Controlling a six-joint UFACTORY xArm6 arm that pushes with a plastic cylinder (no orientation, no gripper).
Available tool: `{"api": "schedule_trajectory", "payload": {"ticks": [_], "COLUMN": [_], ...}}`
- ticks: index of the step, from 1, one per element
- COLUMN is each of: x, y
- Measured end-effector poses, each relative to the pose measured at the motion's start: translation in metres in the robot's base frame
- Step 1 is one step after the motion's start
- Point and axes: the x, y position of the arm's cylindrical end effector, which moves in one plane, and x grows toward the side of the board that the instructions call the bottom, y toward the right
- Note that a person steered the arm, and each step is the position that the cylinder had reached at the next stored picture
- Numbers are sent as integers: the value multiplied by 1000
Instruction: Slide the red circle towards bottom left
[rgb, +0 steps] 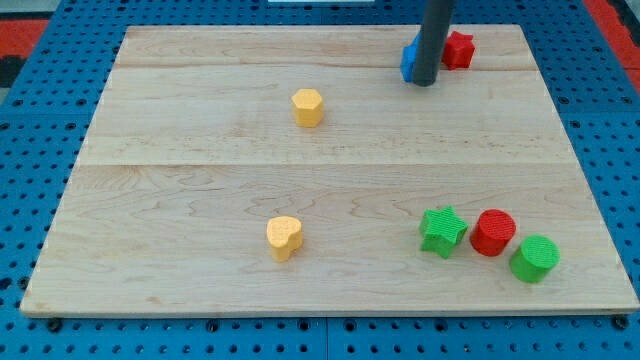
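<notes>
A: Camera view, quick count pls.

B: 8 blocks on 1 pale wooden board (200, 170), planks w/ visible grain, lying on a blue pegboard w/ rows of holes (30, 130). By colour: 2 yellow, 2 green, 2 red, 2 blue. All look like matte moulded plastic.

A: Shapes?

B: Yellow hexagon-ish block (308, 106) at abt 12 o'clock from board centre, slightly left. Yellow heart-shaped block (284, 237) at abt 6 o'clock from the hexagon, near the view's bottom. Green star block (442, 230), red circle, a short cylinder (493, 232), and green cylinder block (534, 258) sit in a row at abt 4 o'clock from centre. Star and red circle just beside each other; green cylinder at 4 o'clock of the red one, v. close, can't tell if touching.

A: Rest?

B: 2 blue blocks, shapes unclear, mostly hidden behind the rod. Red block w/ notched, star-like edges (459, 48) just to their 3 o'clock. All near the view's top, abt 1 o'clock from centre.

A: Tool?

B: No gripper, so nothing to open or close and nothing held; just a straight dark grey rod, smooth. My tip (424, 82) is on the board right against the blue blocks, at their 5 o'clock.

A: Task thing?

B: Red circle is at 5 o'clock from my tip, well apart, near the view's bottom right, betw. the two greens.
</notes>
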Motion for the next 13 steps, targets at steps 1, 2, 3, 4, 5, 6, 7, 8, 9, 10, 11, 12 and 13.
{"api": "schedule_trajectory", "payload": {"ticks": [1,2,3,4,5,6,7,8,9,10,11,12,13], "x": [12,89,177,243,246,246,246,246,246,246,246,246,246], "y": [38,119,189,156,134,118,103,89,80,57,39,16,-6]}}
